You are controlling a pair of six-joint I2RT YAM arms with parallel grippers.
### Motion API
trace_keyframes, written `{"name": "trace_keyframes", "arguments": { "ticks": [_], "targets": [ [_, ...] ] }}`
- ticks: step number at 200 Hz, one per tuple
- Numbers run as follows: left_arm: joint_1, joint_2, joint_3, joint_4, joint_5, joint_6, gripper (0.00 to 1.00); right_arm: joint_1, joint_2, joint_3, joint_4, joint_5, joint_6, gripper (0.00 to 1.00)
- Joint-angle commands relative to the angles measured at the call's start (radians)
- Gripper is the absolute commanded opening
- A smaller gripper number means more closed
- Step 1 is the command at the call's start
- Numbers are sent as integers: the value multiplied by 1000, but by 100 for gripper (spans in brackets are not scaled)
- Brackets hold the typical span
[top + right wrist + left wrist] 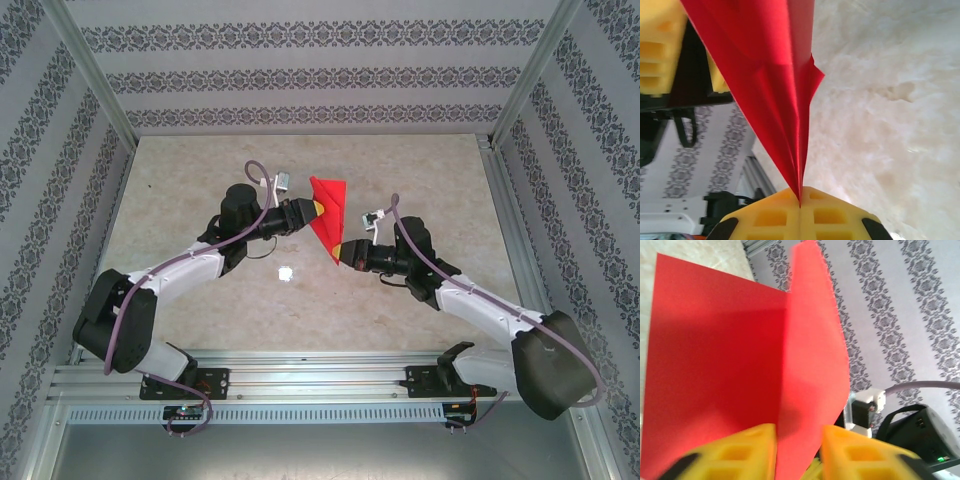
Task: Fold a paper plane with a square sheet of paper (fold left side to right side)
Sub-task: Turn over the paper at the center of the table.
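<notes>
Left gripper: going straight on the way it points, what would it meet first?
The red paper, standing in the gap between the left gripper's parted fingers. What lies beyond it is unclear.

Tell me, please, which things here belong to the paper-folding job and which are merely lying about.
Belongs to the job: red paper; right gripper, shut on its tip; left gripper, fingers parted around its edge.
Just lying about: small white spot on the table; metal rail; patterned walls.

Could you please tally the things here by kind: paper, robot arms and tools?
Red folded paper: 1
Robot arms: 2 (left arm, right arm)
Tools: 2 (left tool, right tool)
Total: 5
</notes>
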Motion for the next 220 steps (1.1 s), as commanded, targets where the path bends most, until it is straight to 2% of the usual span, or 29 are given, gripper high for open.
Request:
{"name": "trace_keyframes", "arguments": {
  "ticks": [1,19,40,54,81,100,132,151,164,186,196,220],
  "targets": [
    [63,-100,28,-183,-12,126,46,10,-51,106,-374,185,-211,0],
    [130,-213,48,-395,-62,241,60,62,-46,203,-645,426,-315,0],
    [203,-308,93,-661,-150,365,67,173,42,354,-929,770,-364,0],
    [240,-348,113,-798,-225,415,70,253,161,458,-1094,965,-358,0],
    [300,-404,105,-949,-360,453,72,370,392,621,-1319,1234,-280,0],
    [319,-425,81,-991,-415,469,72,427,532,715,-1406,1337,-233,0],
    [323,-418,39,-991,-416,477,73,470,736,843,-1464,1393,-222,0],
    [322,-410,20,-990,-415,481,73,485,841,893,-1461,1384,-241,1],
    [323,-406,11,-989,-416,484,73,496,892,922,-1457,1360,-250,9],
    [322,-401,-2,-982,-390,494,73,538,890,932,-1386,1261,-324,36],
    [322,-395,-13,-974,-360,498,73,559,841,915,-1329,1187,-363,47],
    [321,-380,-78,-877,-223,468,70,571,655,821,-1178,1011,-400,65]
  ]
}}
